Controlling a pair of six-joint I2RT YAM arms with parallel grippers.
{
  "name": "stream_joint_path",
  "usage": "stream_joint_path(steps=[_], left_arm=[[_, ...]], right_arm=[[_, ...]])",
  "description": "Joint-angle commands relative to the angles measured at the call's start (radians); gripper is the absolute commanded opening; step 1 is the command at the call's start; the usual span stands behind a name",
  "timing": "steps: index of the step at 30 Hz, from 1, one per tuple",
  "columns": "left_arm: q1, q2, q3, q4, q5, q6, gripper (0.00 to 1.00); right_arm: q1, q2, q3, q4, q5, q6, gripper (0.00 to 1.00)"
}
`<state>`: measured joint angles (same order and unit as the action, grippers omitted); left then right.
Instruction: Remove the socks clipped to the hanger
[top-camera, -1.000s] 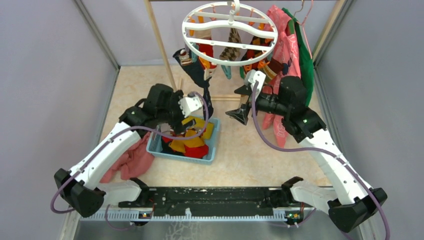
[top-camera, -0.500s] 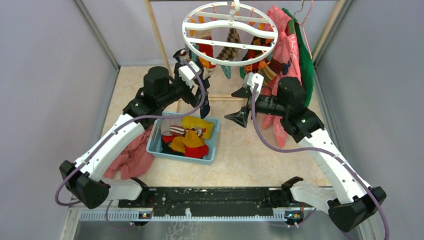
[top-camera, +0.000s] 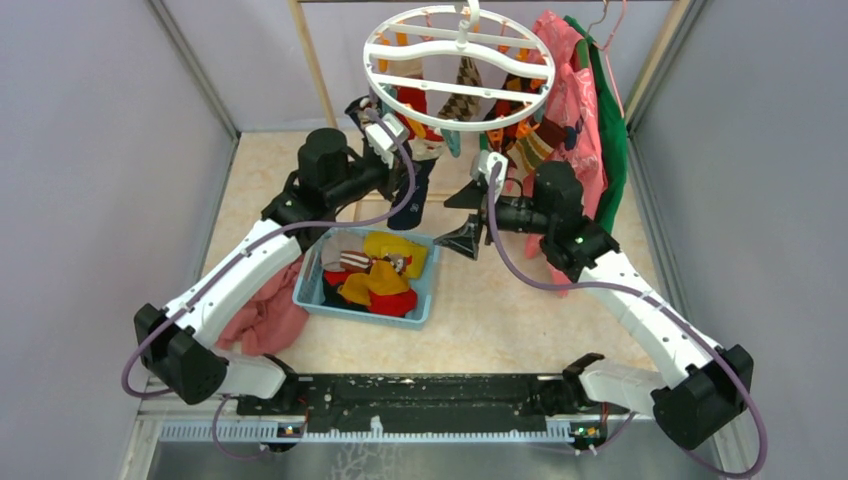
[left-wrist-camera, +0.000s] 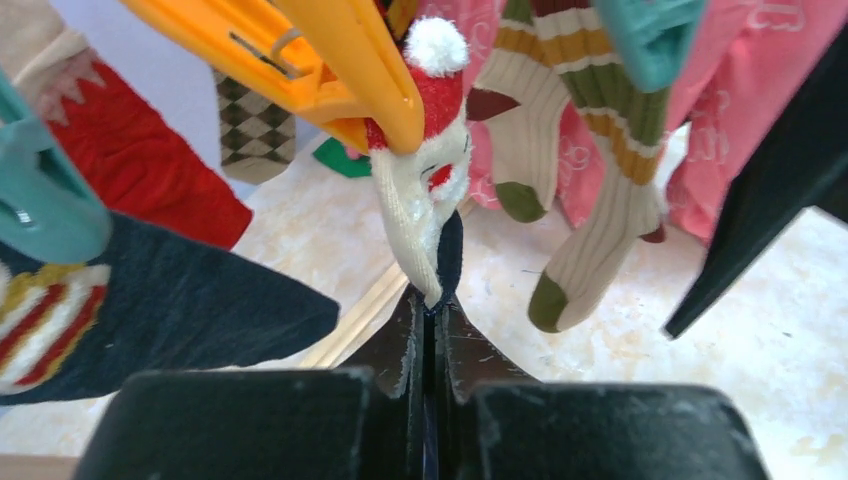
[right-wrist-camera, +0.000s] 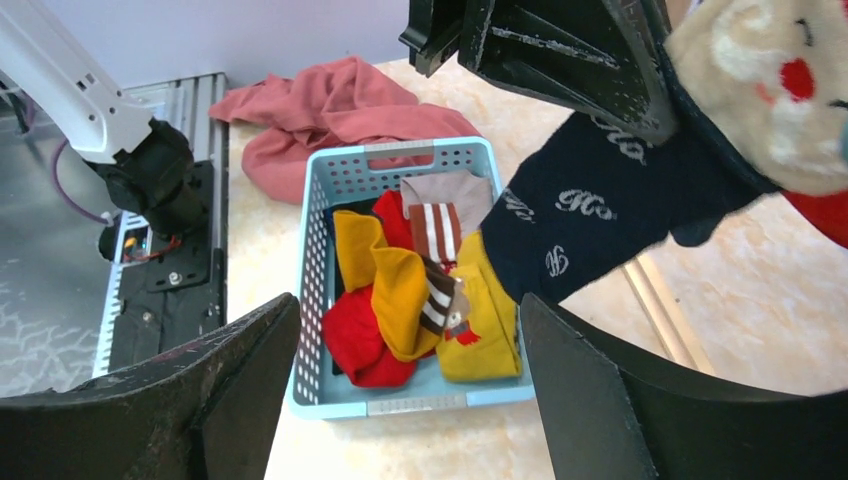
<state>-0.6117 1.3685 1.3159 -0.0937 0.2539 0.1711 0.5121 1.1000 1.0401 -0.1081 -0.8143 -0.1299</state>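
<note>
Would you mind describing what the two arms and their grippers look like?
The left arm and right arm both have white link shells with black joints and black bases. A purple cable loops along each. The left gripper and right gripper have black, wedge-shaped fingers. A small green light glows on the right arm's black wrist section.

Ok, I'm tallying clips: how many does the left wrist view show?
3: orange clip top centre, left teal clip at the left edge, right teal clip at top. More may be hidden.
</note>
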Motion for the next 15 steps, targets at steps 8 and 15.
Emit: stream_joint_path(steps=[8, 15], left_arm=[[0.007, -0.113, -0.026, -0.021, 0.414, -0.056, 0.0], [0.029, -0.145, -0.055, 0.005, 0.563, -0.153, 0.0]], right_arm=[[0.034, 0.059, -0.021, 0.283, 0.133, 0.157, 0.8], [0.033, 0.086, -0.007, 0.291, 0.176, 0.106, 0.83]])
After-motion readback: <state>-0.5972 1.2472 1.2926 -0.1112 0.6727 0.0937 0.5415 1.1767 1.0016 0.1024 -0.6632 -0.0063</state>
